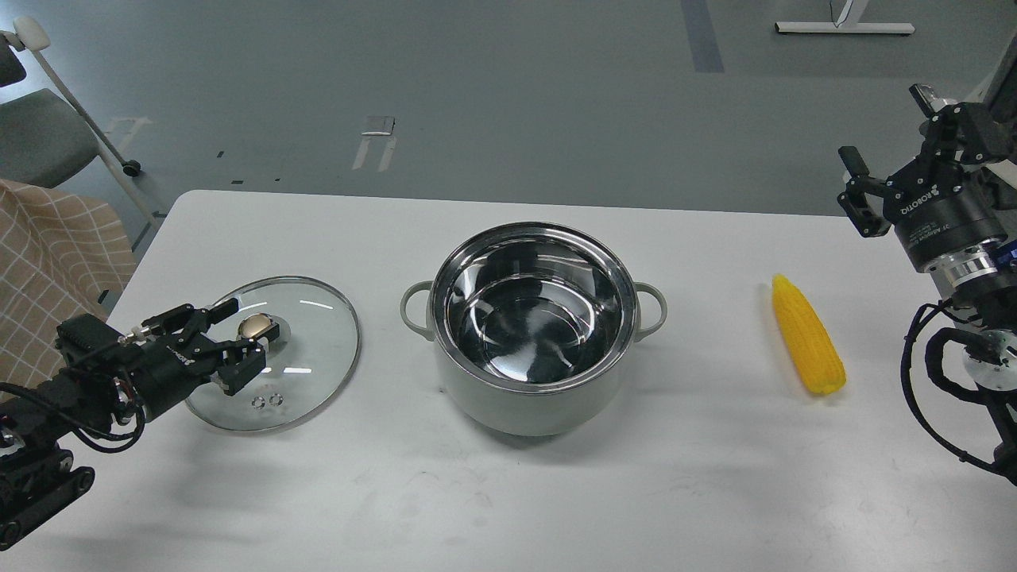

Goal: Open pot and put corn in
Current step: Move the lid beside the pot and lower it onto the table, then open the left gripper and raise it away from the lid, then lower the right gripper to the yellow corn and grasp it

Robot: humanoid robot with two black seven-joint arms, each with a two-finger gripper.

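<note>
The pale grey-green pot (516, 409) stands uncovered at the table's middle, its steel interior empty. Its glass lid (314, 334) lies flat on the table to the left, gold knob (256, 325) up. My left gripper (236, 338) is low over the lid, its fingers spread on either side of the knob and slightly back from it. The yellow corn (806, 338) lies on the table right of the pot, tip pointing away. My right gripper (888, 139) is open and empty, held high beyond and to the right of the corn.
The white table (508, 492) ends close behind the pot and lid. A chair (40, 135) and a checked cloth (48, 262) are off the left edge. My right arm's cables (945, 381) hang near the corn's right.
</note>
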